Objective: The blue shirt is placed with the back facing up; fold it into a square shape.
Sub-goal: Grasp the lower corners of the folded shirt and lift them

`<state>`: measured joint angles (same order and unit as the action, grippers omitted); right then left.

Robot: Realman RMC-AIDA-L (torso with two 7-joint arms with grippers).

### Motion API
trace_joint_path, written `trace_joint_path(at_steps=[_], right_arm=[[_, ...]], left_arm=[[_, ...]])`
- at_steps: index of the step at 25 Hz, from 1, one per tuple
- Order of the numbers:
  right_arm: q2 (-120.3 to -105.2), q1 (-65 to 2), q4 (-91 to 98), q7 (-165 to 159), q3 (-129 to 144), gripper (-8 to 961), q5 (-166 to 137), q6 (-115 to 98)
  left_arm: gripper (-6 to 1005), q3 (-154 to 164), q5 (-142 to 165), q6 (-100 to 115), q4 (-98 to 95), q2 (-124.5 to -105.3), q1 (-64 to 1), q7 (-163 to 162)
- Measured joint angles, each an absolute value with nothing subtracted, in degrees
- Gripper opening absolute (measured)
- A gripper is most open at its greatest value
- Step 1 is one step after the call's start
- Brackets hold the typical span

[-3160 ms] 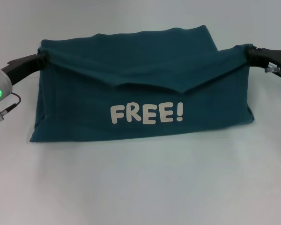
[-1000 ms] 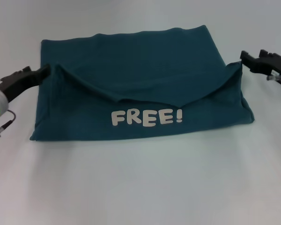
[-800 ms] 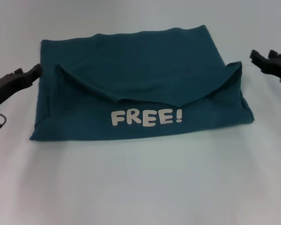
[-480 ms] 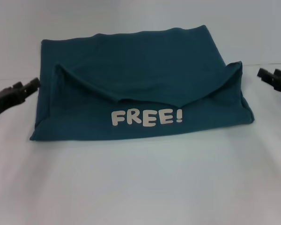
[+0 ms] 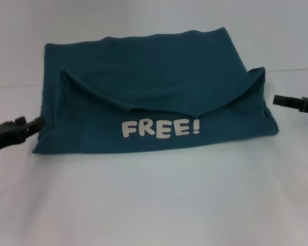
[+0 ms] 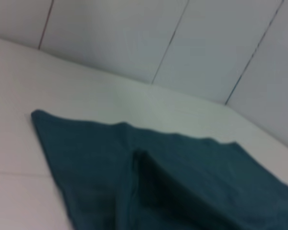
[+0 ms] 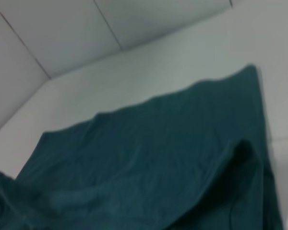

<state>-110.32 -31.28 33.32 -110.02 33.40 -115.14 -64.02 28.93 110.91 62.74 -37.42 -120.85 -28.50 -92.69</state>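
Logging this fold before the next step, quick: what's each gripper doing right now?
Left gripper: beside the blue shirt at its left edge, holding nothing; part open.
Right gripper: off the shirt's right side, holding nothing; part open too.

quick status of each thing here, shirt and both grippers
blue shirt: lying on the table, partly folded, lower part turned up so the white FREE! print shows, held by neither gripper
left gripper: beside the shirt's left edge, holding nothing
right gripper: off the shirt's right edge, apart from it, holding nothing
table: white, carrying the shirt
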Motion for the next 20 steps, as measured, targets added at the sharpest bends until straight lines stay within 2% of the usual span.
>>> trace_joint_path(at_steps=[5, 11, 20], right_arm=[[-109.3, -31.71, 34.0, -116.94, 33.4, 614, -119.71, -67.65], [-109.0, -32.25, 33.68, -119.54, 33.55, 614, -122.92, -68.82], [-111.0, -33.35, 33.51, -119.65, 33.85, 613, -125.39, -62.22]], left_arm=[[633, 29.01, 113.71, 62.29, -37.55, -120.78, -28.73, -92.67], [633, 29.1, 114.19, 61.47, -38.39, -120.82, -28.53, -92.42], [632, 29.23, 114.26, 61.53, -38.41, -120.94, -28.48, -92.53]])
